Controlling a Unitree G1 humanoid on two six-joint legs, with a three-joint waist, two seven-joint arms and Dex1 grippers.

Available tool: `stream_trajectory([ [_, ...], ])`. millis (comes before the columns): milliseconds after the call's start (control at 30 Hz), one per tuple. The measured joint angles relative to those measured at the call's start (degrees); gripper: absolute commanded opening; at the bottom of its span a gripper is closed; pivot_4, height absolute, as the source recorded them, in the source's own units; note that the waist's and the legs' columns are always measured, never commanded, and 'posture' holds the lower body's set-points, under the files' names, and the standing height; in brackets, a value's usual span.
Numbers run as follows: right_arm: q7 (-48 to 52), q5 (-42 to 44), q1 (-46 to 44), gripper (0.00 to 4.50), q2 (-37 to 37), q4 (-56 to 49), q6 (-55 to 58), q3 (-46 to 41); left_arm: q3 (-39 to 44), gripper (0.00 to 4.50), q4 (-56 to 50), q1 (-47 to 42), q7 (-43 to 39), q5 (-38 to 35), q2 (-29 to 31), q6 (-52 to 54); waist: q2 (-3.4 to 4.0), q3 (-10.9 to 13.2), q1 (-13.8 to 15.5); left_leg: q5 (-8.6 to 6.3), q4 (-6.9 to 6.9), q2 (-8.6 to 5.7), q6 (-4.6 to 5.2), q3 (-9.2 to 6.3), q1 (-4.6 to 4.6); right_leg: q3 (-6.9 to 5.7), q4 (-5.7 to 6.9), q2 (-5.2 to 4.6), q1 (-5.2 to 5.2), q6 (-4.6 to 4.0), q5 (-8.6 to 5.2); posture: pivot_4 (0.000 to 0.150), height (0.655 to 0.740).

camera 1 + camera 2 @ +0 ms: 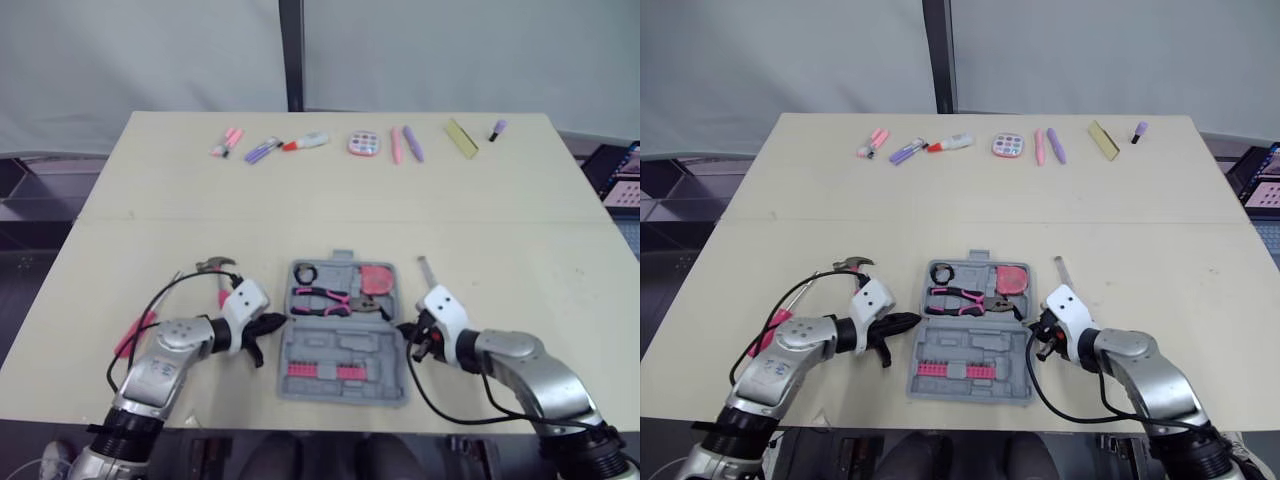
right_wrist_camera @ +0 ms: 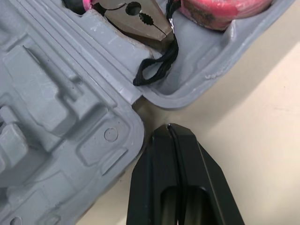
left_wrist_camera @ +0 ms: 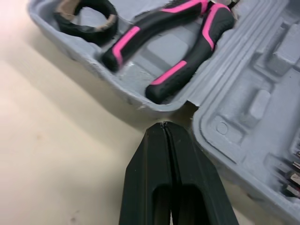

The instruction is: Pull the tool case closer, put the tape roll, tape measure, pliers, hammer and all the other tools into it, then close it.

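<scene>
The grey tool case lies open near the table's front edge. Its far half holds a black tape roll, pink-and-black pliers and a pink tape measure. Its near half holds a row of pink bits. My left gripper is shut, with its tip at the case's left edge by the hinge. My right gripper is shut too, with its tip at the case's right edge by the hinge. A hammer lies on the table left of the case, behind my left wrist.
A pink-handled screwdriver lies far left near the table edge. A slim metal tool rests right of the case. Along the table's far side lies a row of small items: pink and purple markers, a round pink palette and a yellow strip.
</scene>
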Motion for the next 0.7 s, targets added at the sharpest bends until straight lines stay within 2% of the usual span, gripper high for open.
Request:
stream_trajectory([
  [167, 0.1, 1.0, 4.1, 0.03, -3.3, -1.5, -0.2, -3.9, 3.5, 0.06, -4.5, 1.2, -1.3, -3.2, 2.6, 3.1, 0.00, 0.0, 0.0, 0.00, -0.01, 0.01, 0.00, -0.02, -0.03, 0.02, -0.03, 0.00, 0.00, 0.00, 0.00, 0.150, 0.7134],
  [367, 1.7, 5.0, 10.7, 0.03, -6.9, -7.0, 1.0, -11.1, 10.3, 0.06, -10.9, 5.8, -4.6, -11.2, 4.0, 4.4, 0.00, 0.0, 0.0, 0.00, -0.03, 0.07, 0.00, 0.02, -0.07, 0.02, -0.15, 0.04, 0.02, 0.00, 0.00, 0.150, 0.7134],
  [467, 3.6, 9.1, 15.9, 0.03, -7.7, -12.6, 2.0, -15.6, 15.0, 0.06, -14.2, 11.2, -6.3, -15.4, 4.8, 4.0, 0.00, 0.0, 0.0, 0.00, -0.08, 0.16, 0.00, 0.04, -0.07, 0.02, -0.43, 0.09, 0.11, 0.00, 0.00, 0.150, 0.7134],
  [667, 6.1, 13.9, 24.4, 0.03, -7.7, -18.4, 1.8, -19.9, 21.9, 0.06, -17.2, 23.7, -7.9, -18.3, 5.4, -0.4, -0.01, 0.0, 0.1, -0.01, -0.05, 0.17, 0.01, 0.04, -0.06, 0.05, -0.96, 0.09, 0.45, 0.00, 0.00, 0.150, 0.7134],
  [700, 6.5, 14.5, 25.7, 0.26, -7.7, -19.1, 1.5, -20.3, 23.3, 0.29, -17.7, 26.8, -8.8, -18.4, 4.9, -2.9, -0.01, 0.0, 0.2, -0.01, -0.07, 0.18, 0.02, 0.02, -0.02, 0.04, -1.05, 0.09, 0.50, 0.00, 0.00, 0.150, 0.7134],
])
